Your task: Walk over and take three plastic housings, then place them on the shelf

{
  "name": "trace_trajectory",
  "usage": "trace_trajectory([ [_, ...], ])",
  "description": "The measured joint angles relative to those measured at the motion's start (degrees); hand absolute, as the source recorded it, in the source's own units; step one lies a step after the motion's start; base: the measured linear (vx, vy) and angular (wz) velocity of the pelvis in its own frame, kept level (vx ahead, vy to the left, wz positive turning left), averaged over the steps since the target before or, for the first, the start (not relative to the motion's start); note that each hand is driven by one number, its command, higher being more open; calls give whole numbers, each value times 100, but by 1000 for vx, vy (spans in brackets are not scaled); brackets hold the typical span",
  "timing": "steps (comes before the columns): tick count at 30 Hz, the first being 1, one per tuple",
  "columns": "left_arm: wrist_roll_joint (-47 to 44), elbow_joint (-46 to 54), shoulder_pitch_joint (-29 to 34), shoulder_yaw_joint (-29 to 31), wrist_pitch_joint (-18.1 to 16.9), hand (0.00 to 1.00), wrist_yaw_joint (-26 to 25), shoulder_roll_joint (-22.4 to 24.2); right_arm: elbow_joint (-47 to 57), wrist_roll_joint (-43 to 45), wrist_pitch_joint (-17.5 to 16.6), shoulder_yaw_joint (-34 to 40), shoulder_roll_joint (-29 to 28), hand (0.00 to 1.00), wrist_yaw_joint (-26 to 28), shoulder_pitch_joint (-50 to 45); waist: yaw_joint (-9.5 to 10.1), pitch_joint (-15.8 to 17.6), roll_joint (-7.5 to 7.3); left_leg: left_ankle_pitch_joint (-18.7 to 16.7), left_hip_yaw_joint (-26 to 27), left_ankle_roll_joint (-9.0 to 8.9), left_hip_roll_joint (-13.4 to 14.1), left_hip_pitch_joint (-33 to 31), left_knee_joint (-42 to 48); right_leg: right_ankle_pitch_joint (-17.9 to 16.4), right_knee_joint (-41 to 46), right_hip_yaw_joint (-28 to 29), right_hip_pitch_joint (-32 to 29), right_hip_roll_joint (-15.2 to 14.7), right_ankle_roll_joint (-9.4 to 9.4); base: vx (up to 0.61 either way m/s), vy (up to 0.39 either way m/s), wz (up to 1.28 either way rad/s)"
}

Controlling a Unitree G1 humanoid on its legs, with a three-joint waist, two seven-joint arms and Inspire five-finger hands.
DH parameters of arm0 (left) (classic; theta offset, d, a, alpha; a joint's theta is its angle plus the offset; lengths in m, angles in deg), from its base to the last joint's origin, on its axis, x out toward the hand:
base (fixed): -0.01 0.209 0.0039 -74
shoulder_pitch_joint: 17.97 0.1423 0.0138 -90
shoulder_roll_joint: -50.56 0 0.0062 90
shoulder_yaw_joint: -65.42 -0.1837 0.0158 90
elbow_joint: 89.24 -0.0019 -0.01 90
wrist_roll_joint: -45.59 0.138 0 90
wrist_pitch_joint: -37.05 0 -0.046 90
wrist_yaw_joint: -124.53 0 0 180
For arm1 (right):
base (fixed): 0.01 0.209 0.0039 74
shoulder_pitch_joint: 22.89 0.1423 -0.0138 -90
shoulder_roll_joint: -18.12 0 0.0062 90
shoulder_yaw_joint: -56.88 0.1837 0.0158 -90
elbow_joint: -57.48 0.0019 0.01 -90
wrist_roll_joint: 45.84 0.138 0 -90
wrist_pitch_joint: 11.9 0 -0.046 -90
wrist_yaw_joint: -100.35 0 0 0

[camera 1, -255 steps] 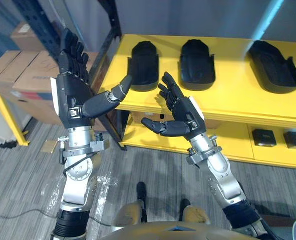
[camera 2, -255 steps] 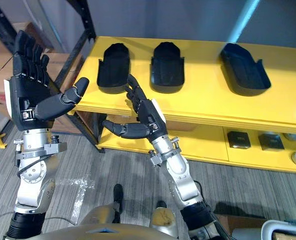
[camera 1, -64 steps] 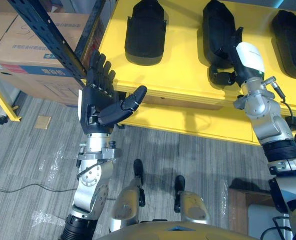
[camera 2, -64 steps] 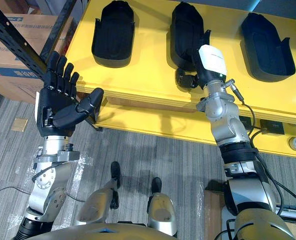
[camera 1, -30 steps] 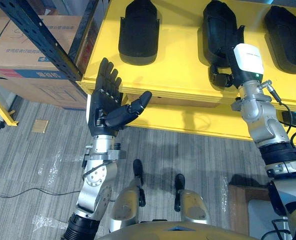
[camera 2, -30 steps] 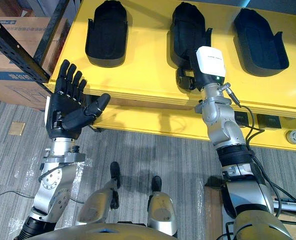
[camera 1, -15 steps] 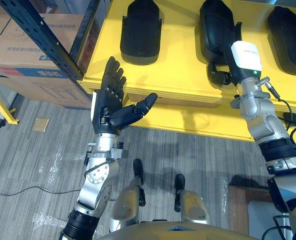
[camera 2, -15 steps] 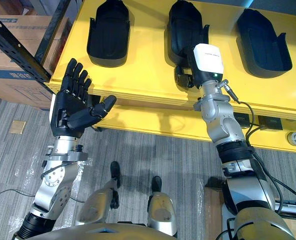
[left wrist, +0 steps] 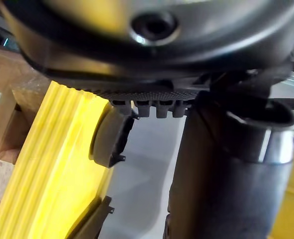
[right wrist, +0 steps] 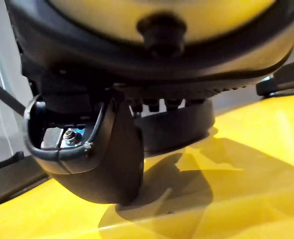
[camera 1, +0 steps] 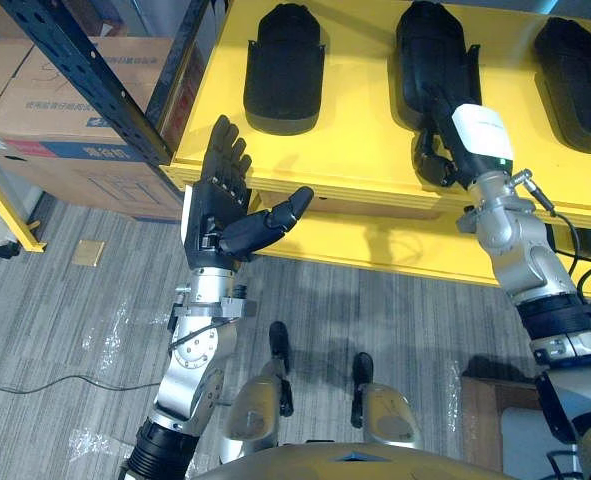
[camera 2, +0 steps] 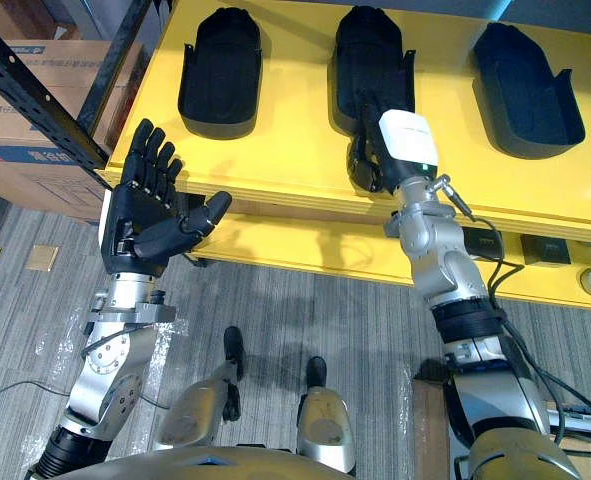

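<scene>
Left eye view — your left robot hand [camera 1: 215, 205] is held up with its fingers straight and nothing in it, just short of the front edge of the yellow shelf [camera 1: 365, 125]. Past its fingertips lies the first housing [camera 1: 285, 65]. Your right robot hand [camera 1: 430, 155] reaches over the shelf to the near end of the middle housing [camera 1: 430, 50], touching it or very nearly. The third housing [camera 1: 580, 65] lies well apart, off to that hand's right. Cardboard boxes [camera 1: 55, 100] sit to the left of the left robot hand.

Right eye view: all three housings rest flat on the shelf, none raised. The right robot hand's fingers bunch against the middle housing's near end, but you cannot tell whether they grip it.

Left wrist view: the palm is bare, with the shelf edge and a housing seen edge-on beyond it.

Right wrist view: the middle housing sits on the yellow surface directly past the hand.

By my reading, your walk-up is done and all three housings are already on the shelf — the right hand is adjusting or letting go of the middle one, and no takes remain.
</scene>
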Motion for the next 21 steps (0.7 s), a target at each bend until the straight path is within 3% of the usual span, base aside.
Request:
trace_trajectory([
  [8, 7, 61, 165, 30, -1, 100, 16, 59, 893, -17, 76, 199, -363, 100, 53, -808, -55, -169, 58, -24, 80, 8, 7, 58, -1, -2, -26, 46, 22, -2, -1, 11, -16, -5],
  [12, 13, 67, 252, 50, -1, 100, -21, 92, 1829, 8, -19, 375, -573, 100, -154, -1470, -78, -245, 50, -44, 108, 7, 8, 110, 1, 32, -114, 67, 104, 1, 43, 37, -18, -4],
  [15, 199, 94, 366, 163, 0, 100, -134, 201, 2417, 668, -384, 452, -725, 100, -199, -1819, -161, -332, -5, -86, 155, -4, 8, 205, 1, 31, -147, 109, 182, -1, 44, 36, -15, -7],
  [17, 256, 96, 407, 201, 24, 100, -187, 221, 2789, 1179, -943, 643, -776, 100, -311, -2112, -167, -454, -35, -96, 161, -13, 20, 205, 1, 40, -195, 114, 201, 13, 55, 22, -14, -1],
  [21, 254, 264, 493, 301, 147, 100, -188, 223, 3532, 1917, -1640, 791, -991, 100, -494, -2503, -168, -509, -89, -96, 153, -14, 30, 203, 2, 45, -209, 113, 208, 26, 54, 10, -7, 0],
])
